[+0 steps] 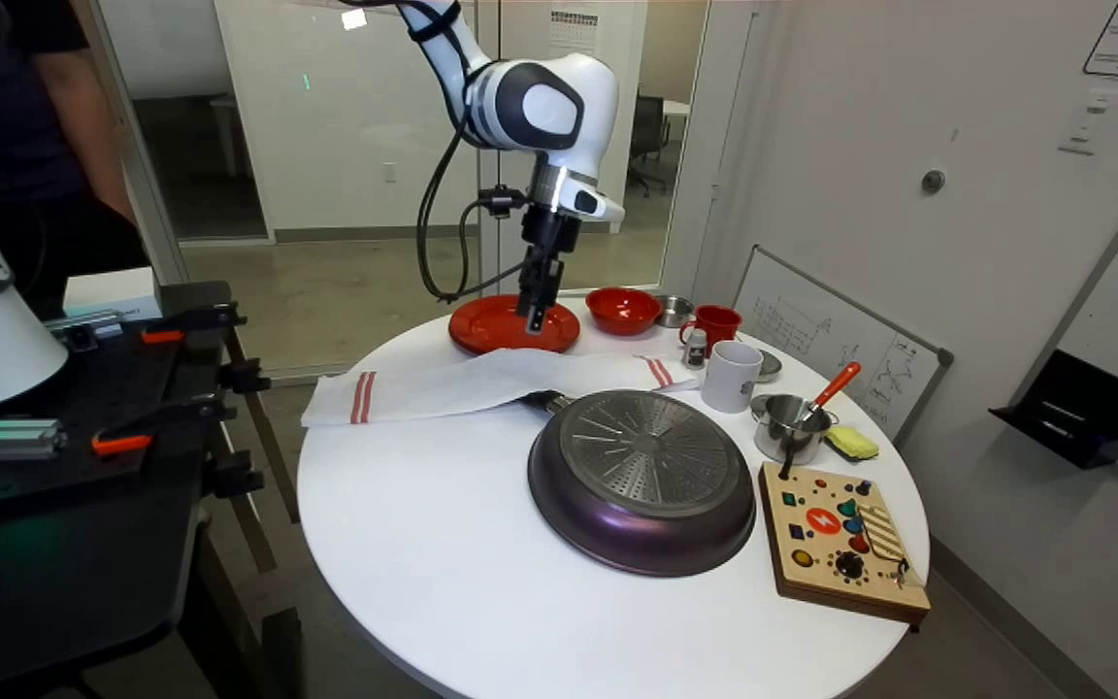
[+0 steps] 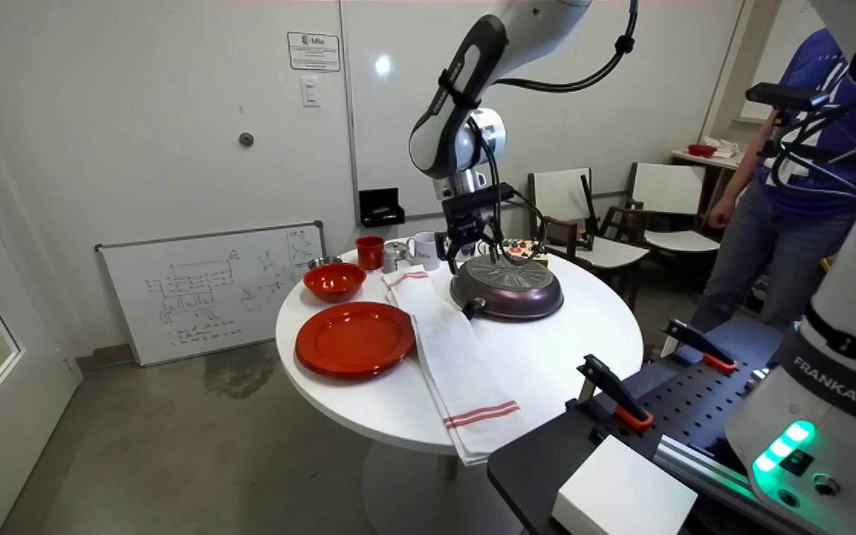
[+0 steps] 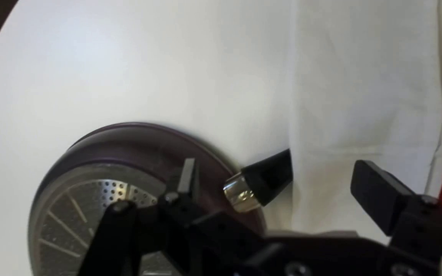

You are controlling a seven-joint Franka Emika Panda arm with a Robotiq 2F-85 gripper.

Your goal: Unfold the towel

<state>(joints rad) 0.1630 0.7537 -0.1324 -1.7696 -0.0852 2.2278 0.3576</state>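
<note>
The white towel with red stripes near its ends lies as a long folded strip on the round table, in both exterior views (image 1: 443,383) (image 2: 458,360). In the wrist view the towel (image 3: 363,96) runs down the right side. It covers part of the black handle (image 3: 269,176) of an upside-down pan (image 1: 641,485). My gripper is above the towel and the pan handle in both exterior views (image 1: 534,316) (image 2: 472,260). In the wrist view the gripper (image 3: 278,184) is open, its fingers wide apart, with nothing between them.
Red plates (image 2: 354,338) touch or nearly touch the towel's side. A red bowl (image 1: 623,311), red mug (image 1: 717,325), white mug (image 1: 732,377), metal pot (image 1: 790,427), sponge (image 1: 851,443) and wooden button board (image 1: 840,544) stand around the table. One towel end reaches the table edge.
</note>
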